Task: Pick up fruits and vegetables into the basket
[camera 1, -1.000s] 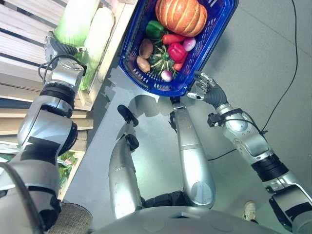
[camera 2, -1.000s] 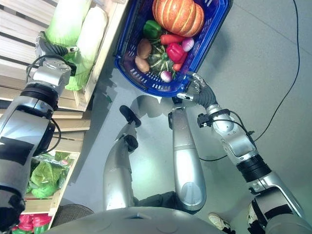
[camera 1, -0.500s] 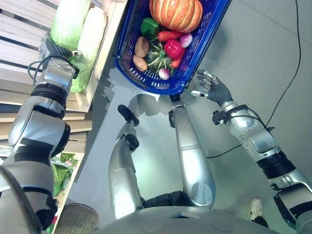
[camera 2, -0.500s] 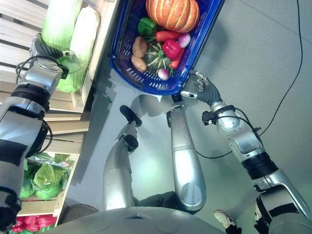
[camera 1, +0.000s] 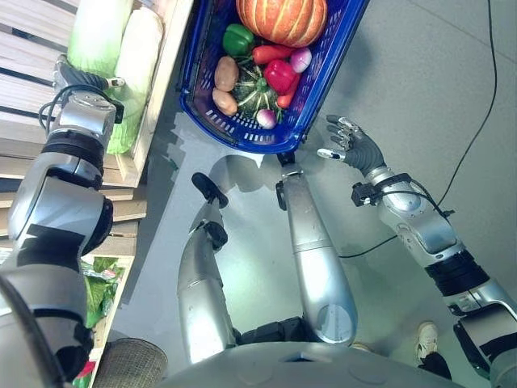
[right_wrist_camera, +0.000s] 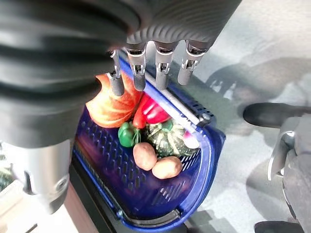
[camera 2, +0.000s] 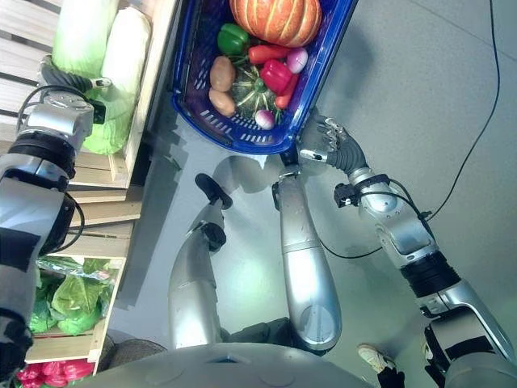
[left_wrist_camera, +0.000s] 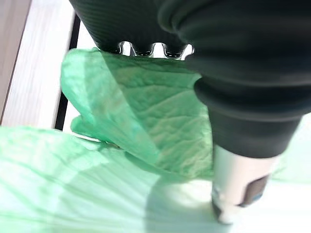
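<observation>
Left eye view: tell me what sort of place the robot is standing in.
Probably a mock grocery or produce stall: wooden crate shelving holds napa cabbages, bagged leafy greens sit on a lower shelf, and a blue shopping basket holds a pumpkin, peppers and potatoes.

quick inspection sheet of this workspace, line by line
surface: grey floor; slatted wooden shelf on the robot's left
job's things: blue basket on the floor holds an orange pumpkin, green pepper, red pepper, two potatoes, a striped green squash and small purple-white bulbs; two pale napa cabbages lie on the shelf
clutter: bagged leafy greens on a lower shelf
hands: left hand rests on a cabbage, fingers hidden; right hand open, beside the basket's near corner, holding nothing
cables: thin black cable across the floor
surroundings: a person's shoe at the lower right
</observation>
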